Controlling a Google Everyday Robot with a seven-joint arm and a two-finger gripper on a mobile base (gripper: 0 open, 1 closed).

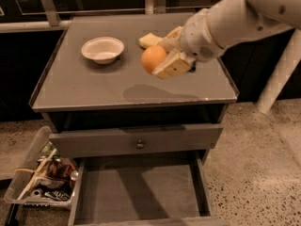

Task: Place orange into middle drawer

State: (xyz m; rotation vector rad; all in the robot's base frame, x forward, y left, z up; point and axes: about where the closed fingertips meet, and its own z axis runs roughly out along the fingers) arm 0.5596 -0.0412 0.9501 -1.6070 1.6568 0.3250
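The orange (151,59) is held in my gripper (160,57), which is shut on it and carries it above the middle of the grey cabinet top (94,91). The gripper's tan fingers (173,64) grip it from the right side. The middle drawer (141,192) stands pulled open at the bottom of the view, its flat grey floor bare, below and in front of the orange. My white arm comes in from the upper right.
A white bowl (102,49) sits on the top at the back left. A pale yellow sponge (149,40) lies behind the orange. The closed drawer with a round knob (139,144) is above the open one. A clear bin of clutter (40,180) stands on the floor at left.
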